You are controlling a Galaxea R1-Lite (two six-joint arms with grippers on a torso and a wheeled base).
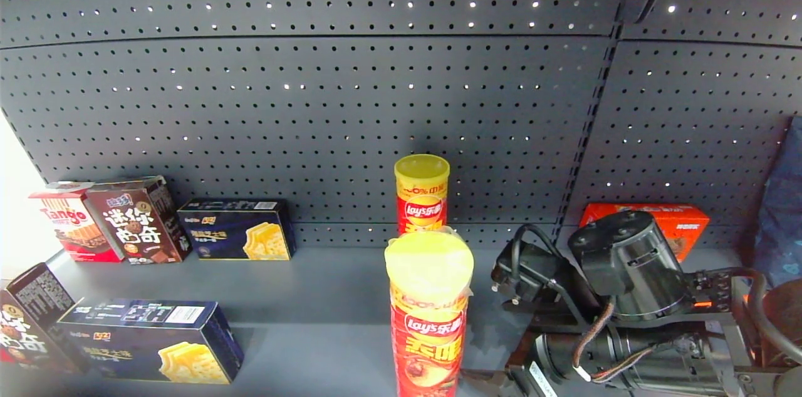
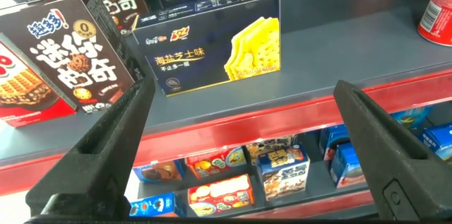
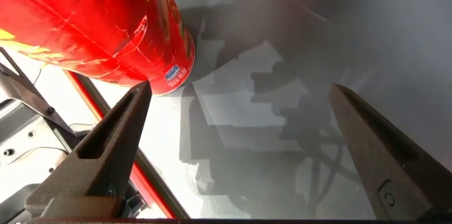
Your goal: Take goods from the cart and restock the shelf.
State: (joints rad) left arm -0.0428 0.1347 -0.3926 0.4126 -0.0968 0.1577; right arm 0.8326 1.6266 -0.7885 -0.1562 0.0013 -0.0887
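Two red chip cans with yellow lids stand on the grey shelf (image 1: 313, 297). One can (image 1: 421, 193) is against the pegboard, the other can (image 1: 429, 315) is near the front edge. My right arm (image 1: 626, 297) lies low on the shelf just right of the front can. In the right wrist view my right gripper (image 3: 240, 91) is open over bare shelf, and the front can (image 3: 106, 19) stands just outside one finger, not between the jaws. My left gripper (image 2: 244, 88) is open and empty in front of the shelf's red front edge (image 2: 296, 107), facing a navy cracker box (image 2: 212, 40).
Snack boxes fill the shelf's left part: a red wafer box (image 1: 75, 225), a dark chocolate box (image 1: 141, 218), and navy cracker boxes at the back (image 1: 241, 228) and front (image 1: 156, 340). An orange box (image 1: 651, 221) stands at the back right. Goods sit on the lower shelf (image 2: 282, 174).
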